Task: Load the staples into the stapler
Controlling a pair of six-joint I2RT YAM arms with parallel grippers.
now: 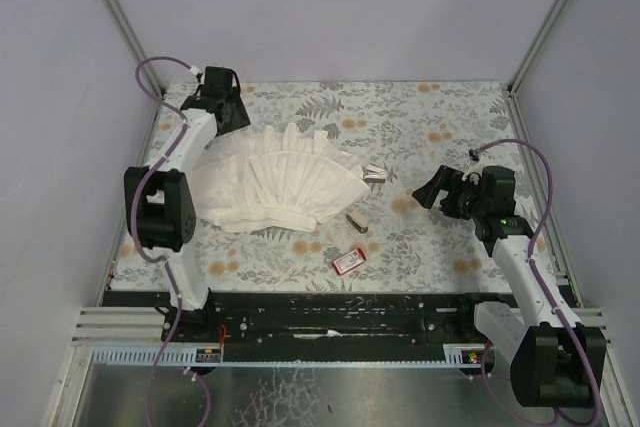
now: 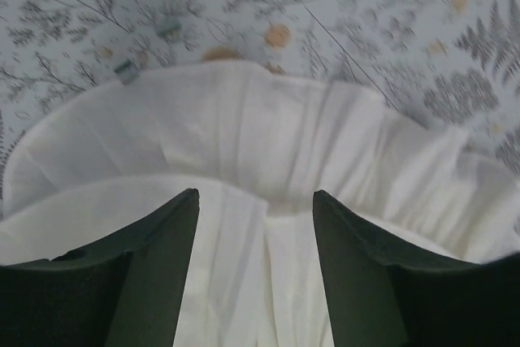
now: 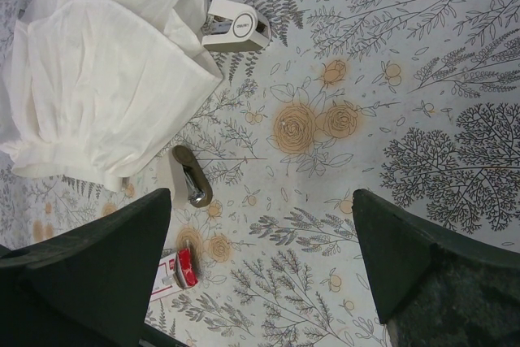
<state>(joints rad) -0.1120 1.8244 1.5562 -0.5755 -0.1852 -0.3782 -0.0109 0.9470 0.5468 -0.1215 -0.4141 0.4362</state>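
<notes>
The small metal stapler (image 1: pixel 356 222) lies on the floral tablecloth just off the front right edge of the white pleated cloth (image 1: pixel 280 187); the right wrist view shows the stapler (image 3: pixel 191 175) as well. The red staple box (image 1: pixel 349 260) sits nearer the front, and that box (image 3: pixel 180 269) peeks out beside the left finger in the right wrist view. No staples are visible. My left gripper (image 1: pixel 236 117) hovers over the cloth's far left edge, and its jaws (image 2: pixel 255 193) stand open above the white folds (image 2: pixel 244 136). My right gripper (image 1: pixel 427 190) hangs open and empty to the right of the stapler, jaws wide (image 3: pixel 260 194).
A small white and silver device (image 1: pixel 374 174) rests at the cloth's right corner, and it (image 3: pixel 234 28) also shows in the right wrist view. The cloth (image 3: pixel 106 71) covers the middle left of the table. Metal frame posts stand at the back corners.
</notes>
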